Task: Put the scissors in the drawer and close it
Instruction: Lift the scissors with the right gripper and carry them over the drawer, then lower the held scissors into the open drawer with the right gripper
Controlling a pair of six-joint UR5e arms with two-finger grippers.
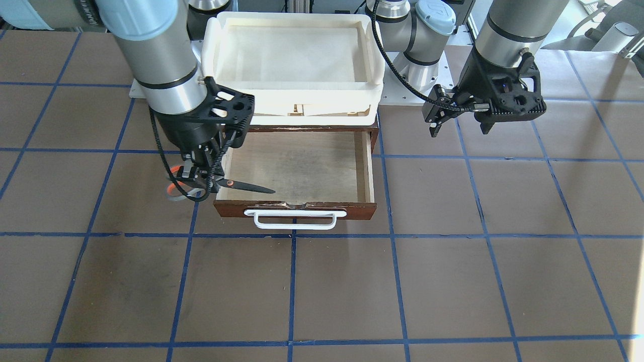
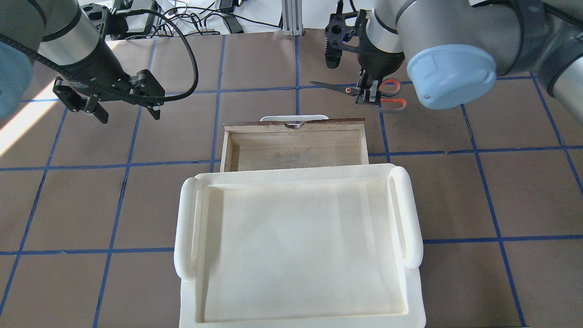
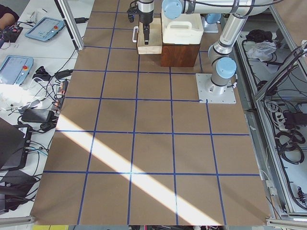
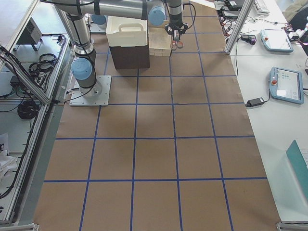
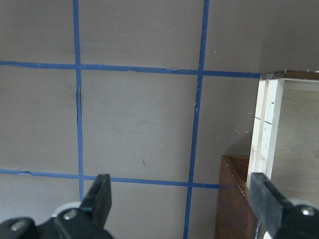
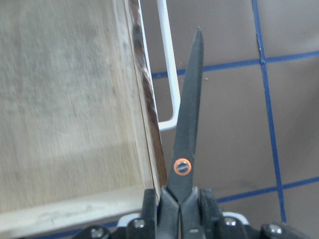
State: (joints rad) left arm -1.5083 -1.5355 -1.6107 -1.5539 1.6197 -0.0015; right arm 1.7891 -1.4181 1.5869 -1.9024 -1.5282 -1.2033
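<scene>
The scissors (image 1: 246, 187), with red-orange handles and dark blades, hang level in my right gripper (image 1: 204, 178), which is shut on them near the pivot. In the overhead view the right gripper (image 2: 368, 93) and scissors (image 2: 332, 86) are by the drawer's front right corner. In the right wrist view the blade (image 6: 189, 124) runs along the drawer front, just outside it, above the white handle (image 6: 167, 64). The brown drawer (image 1: 297, 166) stands pulled open and empty. My left gripper (image 1: 459, 128) is open and empty, off to the drawer's other side (image 2: 130, 116).
A cream-white tray (image 2: 186, 218) sits on top of the cabinet behind the drawer (image 1: 292, 95). The brown table has blue grid lines. The left wrist view shows the drawer's side wall (image 5: 271, 144) to its right.
</scene>
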